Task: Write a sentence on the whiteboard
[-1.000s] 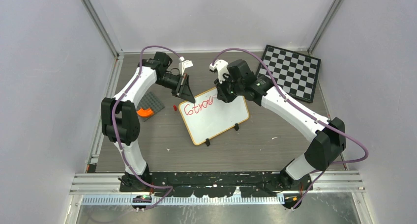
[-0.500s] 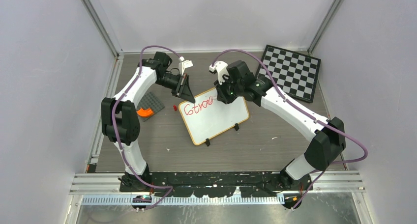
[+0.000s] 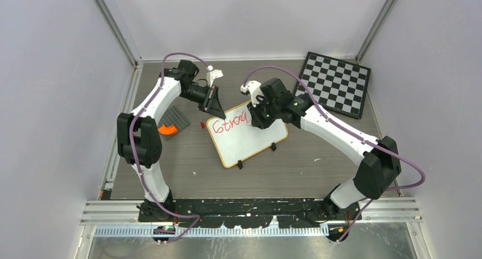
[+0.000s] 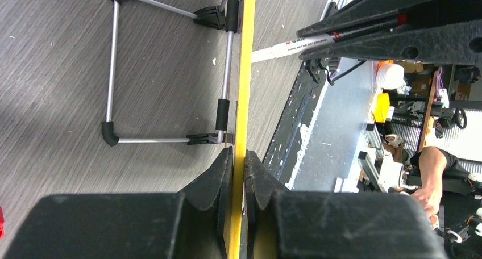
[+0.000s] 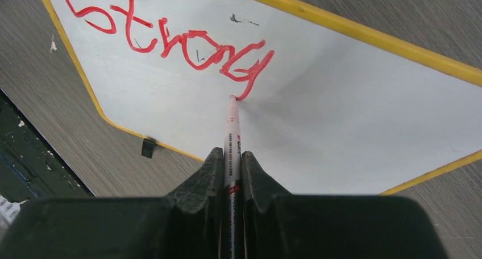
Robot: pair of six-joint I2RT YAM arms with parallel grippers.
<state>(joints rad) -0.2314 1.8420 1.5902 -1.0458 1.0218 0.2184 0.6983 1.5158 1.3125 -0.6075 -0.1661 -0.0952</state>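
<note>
The whiteboard lies tilted at the table's middle, white with a yellow-orange rim. Red writing reading "Strong" runs along its far edge; it also shows in the right wrist view. My left gripper is shut on the board's far-left corner; the left wrist view shows the yellow rim edge-on between the jaws. My right gripper is shut on a white marker, whose tip touches the board at the tail of the "g".
A black-and-white checkered board lies at the back right. A dark grey plate with an orange piece lies at the left. A small red cap lies beside the board's left corner. A metal stand shows under the board.
My right gripper has moved a little toward the near side, and the marker has added the "g" to the red word. The left arm has not moved.
</note>
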